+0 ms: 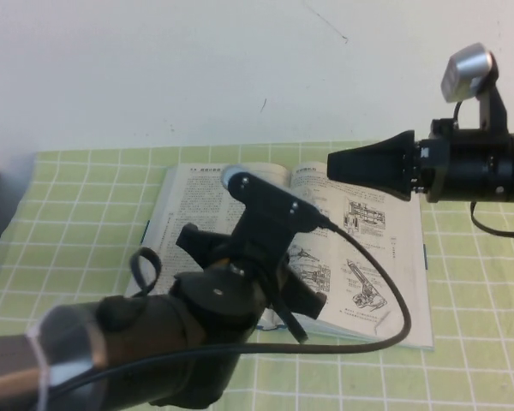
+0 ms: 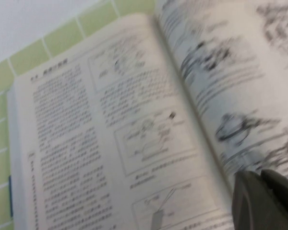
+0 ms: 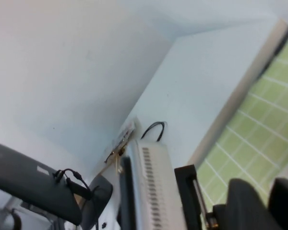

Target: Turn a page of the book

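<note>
Closest to the high camera, my left arm fills the foreground, and its left end effector [image 1: 295, 317] hangs low over the right-hand leaf of the book [image 1: 197, 193], fingertips drawn together with no paper visibly between them. That book lies open and flat on the green-checked worktop [image 1: 86, 223]. My right end effector [image 1: 347, 163] hovers level above the far right corner of the book, partly open and holding nothing. Risk one: I may pinch several leaves at once, since a page [image 2: 134, 124] is thin and its neighbours cling. Risk two: dragging sideways instead of lifting could crease or tear it. Nothing pins the book, so it may slide.
</note>
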### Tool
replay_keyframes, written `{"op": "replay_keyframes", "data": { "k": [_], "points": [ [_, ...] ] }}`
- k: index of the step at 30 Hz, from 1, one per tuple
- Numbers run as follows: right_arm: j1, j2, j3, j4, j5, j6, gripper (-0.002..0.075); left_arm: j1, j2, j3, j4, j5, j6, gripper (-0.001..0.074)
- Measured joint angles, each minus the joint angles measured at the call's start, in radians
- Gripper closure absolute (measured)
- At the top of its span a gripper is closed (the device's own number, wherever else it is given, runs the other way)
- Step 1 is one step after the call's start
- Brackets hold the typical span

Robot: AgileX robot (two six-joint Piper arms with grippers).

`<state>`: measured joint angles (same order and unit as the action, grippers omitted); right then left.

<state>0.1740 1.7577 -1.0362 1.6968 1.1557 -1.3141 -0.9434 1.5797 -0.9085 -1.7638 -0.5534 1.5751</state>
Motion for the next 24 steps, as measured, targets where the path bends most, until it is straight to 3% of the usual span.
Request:
{"op": "replay_keyframes", "data": {
  "k": [3,4,5,9,10,11,12,16,17,18,22,23,24],
  "points": [
    [0.000,-0.010,0.000,0.000,0.000,-0.006,0.0605,0.000,-0.006,0.000,0.000,0.003,-0.002,0.0738],
    [0.000,-0.165,-0.006,-0.028,0.006,-0.042,0.0713,0.000,-0.006,0.000,0.000,0.003,-0.002,0.0738],
    [0.000,-0.165,-0.006,-0.028,0.006,-0.042,0.0713,0.000,-0.201,0.007,0.000,0.028,-0.010,0.0738],
    [-0.002,-0.192,-0.011,-0.047,0.004,-0.043,0.0716,0.000,-0.223,0.008,0.000,0.028,-0.010,0.0738],
    [-0.012,-0.408,-0.053,-0.358,-0.171,0.024,0.0722,0.000,-0.223,0.008,0.000,0.028,-0.010,0.0738],
    [-0.012,-0.408,-0.053,-0.358,-0.171,0.024,0.0722,0.000,-0.223,0.008,0.000,0.028,-0.010,0.0738],
    [-0.012,-0.408,-0.053,-0.358,-0.171,0.024,0.0722,0.000,-0.413,0.053,0.000,0.056,-0.010,0.0738],
    [-0.012,-0.424,-0.056,-0.388,-0.178,0.029,0.0722,0.000,-0.425,0.057,0.000,0.058,-0.012,0.0738],
    [-0.017,-0.608,-0.090,-0.833,-0.281,0.202,0.0725,0.000,-0.425,0.057,0.000,0.058,-0.012,0.0738],
    [-0.017,-0.608,-0.090,-0.833,-0.281,0.202,0.0725,0.000,-0.540,0.128,0.000,0.190,-0.124,0.0738],
    [-0.017,-0.619,-0.093,-0.850,-0.281,0.218,0.0725,0.000,-0.540,0.130,0.000,0.200,-0.135,0.0738],
    [-0.017,-0.740,-0.096,-1.304,-0.225,0.505,0.0726,0.000,-0.540,0.130,0.000,0.200,-0.135,0.0738],
    [-0.017,-0.740,-0.096,-1.304,-0.225,0.505,0.0726,-0.002,-0.549,0.164,0.011,0.494,-0.216,0.0738]
  ]
}}
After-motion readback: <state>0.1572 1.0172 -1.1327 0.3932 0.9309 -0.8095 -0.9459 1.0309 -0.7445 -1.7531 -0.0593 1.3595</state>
